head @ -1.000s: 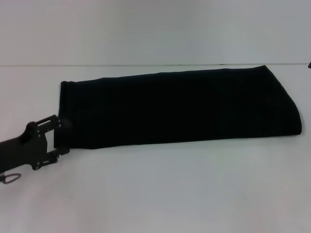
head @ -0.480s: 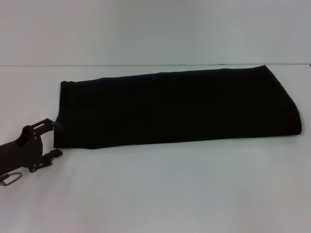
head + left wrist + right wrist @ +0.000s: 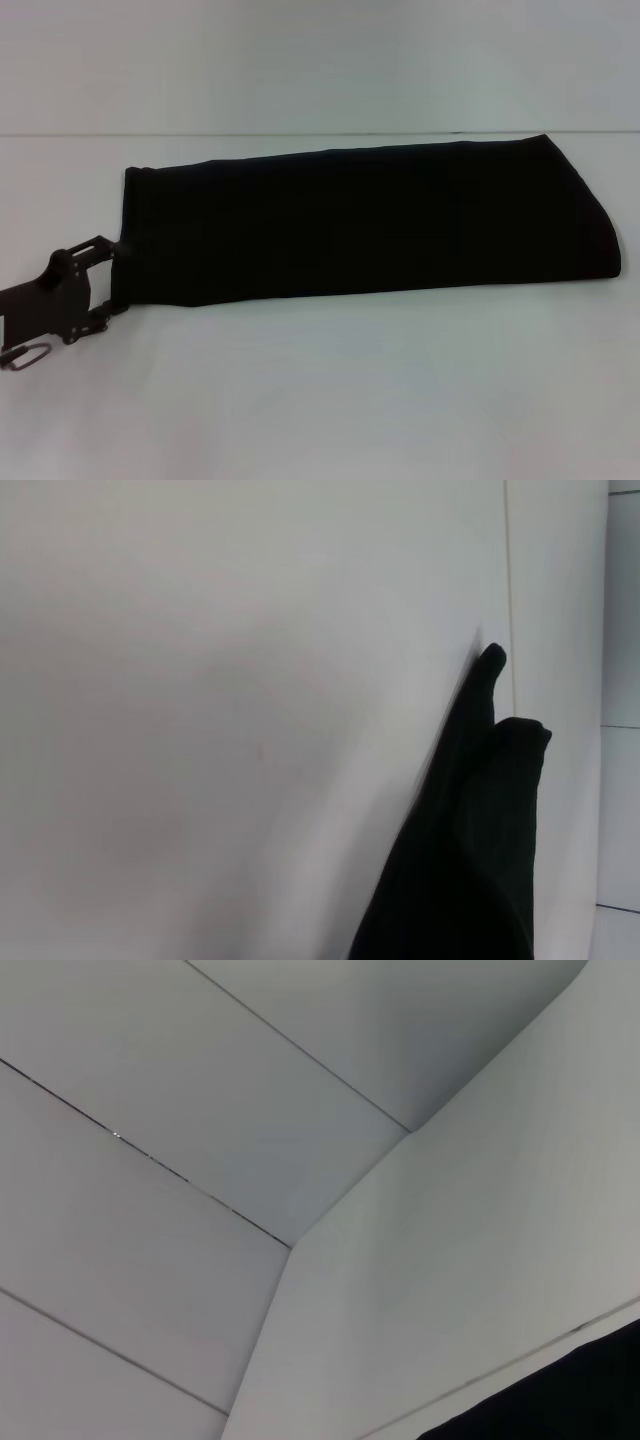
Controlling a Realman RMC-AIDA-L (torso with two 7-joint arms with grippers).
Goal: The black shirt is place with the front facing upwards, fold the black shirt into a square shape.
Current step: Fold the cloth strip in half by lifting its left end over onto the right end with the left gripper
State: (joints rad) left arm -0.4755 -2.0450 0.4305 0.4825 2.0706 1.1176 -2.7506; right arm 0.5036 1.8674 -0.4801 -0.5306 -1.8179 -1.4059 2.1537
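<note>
The left gripper (image 3: 112,277), fingers spread wide, sits at the near left corner of the long folded black shirt (image 3: 380,220), gripping nothing.

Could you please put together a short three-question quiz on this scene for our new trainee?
1. True or false: the shirt lies folded into a long band on the table.
2. Which gripper is in the head view? A) left B) right C) both
3. Fill in: the left gripper is at the shirt's ____ end, at its near corner.

Key: 1 true; 2 A; 3 left.
</note>
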